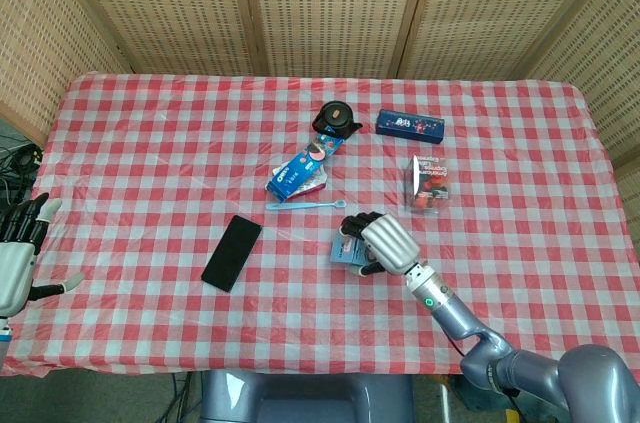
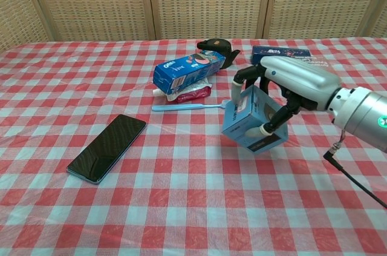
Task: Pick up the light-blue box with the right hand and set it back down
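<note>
The light-blue box is a small cube, tilted, low over the checked cloth at the table's middle. My right hand grips it from the right, with fingers curled down its sides. From the head camera the box peeks out at the left of that hand. Whether the box's lower corner touches the cloth I cannot tell. My left hand hangs off the table's left edge, fingers spread, holding nothing.
A black phone lies front left. Behind the box are a blue toothbrush, an Oreo box on a red packet, and a black tape dispenser. A dark-blue box and a clear packet lie far right.
</note>
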Available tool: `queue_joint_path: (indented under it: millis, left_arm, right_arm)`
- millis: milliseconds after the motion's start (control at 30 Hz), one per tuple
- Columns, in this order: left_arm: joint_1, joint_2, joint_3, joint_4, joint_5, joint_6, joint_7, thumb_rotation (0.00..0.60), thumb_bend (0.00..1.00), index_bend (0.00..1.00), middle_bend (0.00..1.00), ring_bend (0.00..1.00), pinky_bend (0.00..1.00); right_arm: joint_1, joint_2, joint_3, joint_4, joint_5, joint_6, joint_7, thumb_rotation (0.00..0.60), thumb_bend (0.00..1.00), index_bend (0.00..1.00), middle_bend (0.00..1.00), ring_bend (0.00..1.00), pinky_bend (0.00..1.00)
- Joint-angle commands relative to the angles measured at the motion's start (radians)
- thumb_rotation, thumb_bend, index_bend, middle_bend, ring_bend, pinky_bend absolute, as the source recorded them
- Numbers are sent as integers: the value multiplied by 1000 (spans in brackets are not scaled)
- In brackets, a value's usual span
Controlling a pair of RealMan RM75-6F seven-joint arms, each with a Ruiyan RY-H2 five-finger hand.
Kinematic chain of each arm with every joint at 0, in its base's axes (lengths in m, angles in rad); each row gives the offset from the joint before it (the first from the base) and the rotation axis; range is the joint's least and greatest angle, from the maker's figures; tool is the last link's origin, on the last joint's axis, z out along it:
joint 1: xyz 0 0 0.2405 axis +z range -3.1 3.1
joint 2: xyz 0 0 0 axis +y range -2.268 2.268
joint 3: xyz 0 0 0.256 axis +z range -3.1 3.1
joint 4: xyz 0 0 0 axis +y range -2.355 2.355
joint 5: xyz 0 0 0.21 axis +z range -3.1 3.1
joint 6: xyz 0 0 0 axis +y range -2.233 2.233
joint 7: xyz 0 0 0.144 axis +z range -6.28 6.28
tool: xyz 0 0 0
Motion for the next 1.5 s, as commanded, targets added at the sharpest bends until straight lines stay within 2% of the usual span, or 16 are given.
queue_joint_path:
  millis: [33, 100, 200, 267, 500, 667, 800, 933, 1033, 1100, 1133, 1267, 1500]
  left_arm:
    - [-1, 0, 1, -2, 0, -1, 4, 600, 0, 0, 0, 0, 0]
    - [-1, -1, 2, -4, 2, 0, 8, 600, 0, 0, 0, 0, 0]
    - [1, -2, 4, -7, 6, 4, 12, 600, 0, 0, 0, 0, 0]
    - [2, -2, 4, -8, 7, 6, 13, 600, 0, 0, 0, 0, 0]
    - [5, 3, 6, -12, 15, 15, 5, 600, 0, 0, 0, 0, 0]
    - [7, 6, 10, -20, 31, 22, 4, 600, 0, 0, 0, 0, 0]
    - [9, 7, 13, -24, 39, 26, 5, 600, 0, 0, 0, 0, 0]
    - [11, 8, 14, -25, 44, 32, 6, 600, 0, 0, 0, 0, 0]
    - [11, 8, 14, -24, 44, 34, 5, 600, 0, 0, 0, 0, 0]
    - [9, 7, 12, -21, 38, 28, 5, 600, 0, 0, 0, 0, 0]
    - [8, 7, 11, -18, 35, 25, 4, 600, 0, 0, 0, 0, 0]
    - [5, 7, 7, -14, 26, 18, -1, 600, 0, 0, 0, 0, 0]
    - [-2, 6, -1, -7, 6, 4, -5, 600, 0, 0, 0, 0, 0]
  right_arm:
    - [-9, 12, -6, -2, 9, -17, 13, 600, 427, 483, 487, 471, 603]
    - [-13, 34, -14, -20, 18, -44, 18, 600, 395, 445, 402, 395, 466]
    - [-21, 68, -17, -51, 28, -61, 8, 600, 332, 380, 208, 106, 104]
    - [-30, 85, -11, -68, 38, -59, -1, 600, 326, 377, 153, 16, 17]
    - [-68, 175, -13, -133, 42, -31, -19, 600, 321, 378, 104, 0, 0]
    - [-85, 259, -20, -175, 4, 12, -21, 600, 287, 231, 75, 0, 0]
    - [-49, 345, -30, -243, -14, -63, -69, 600, 271, 130, 8, 0, 0]
    - [-1, 403, -37, -269, -62, -122, -182, 600, 252, 62, 0, 0, 0]
    - [33, 415, -44, -241, -130, -131, -303, 600, 232, 56, 0, 0, 0]
    - [81, 406, -67, -160, -253, -128, -458, 600, 224, 56, 0, 0, 0]
    - [99, 397, -79, -126, -294, -131, -494, 600, 222, 57, 0, 0, 0]
    - [132, 364, -107, -37, -367, -126, -533, 600, 223, 77, 0, 0, 0]
    - [159, 301, -137, 89, -398, -159, -557, 600, 218, 101, 15, 0, 0]
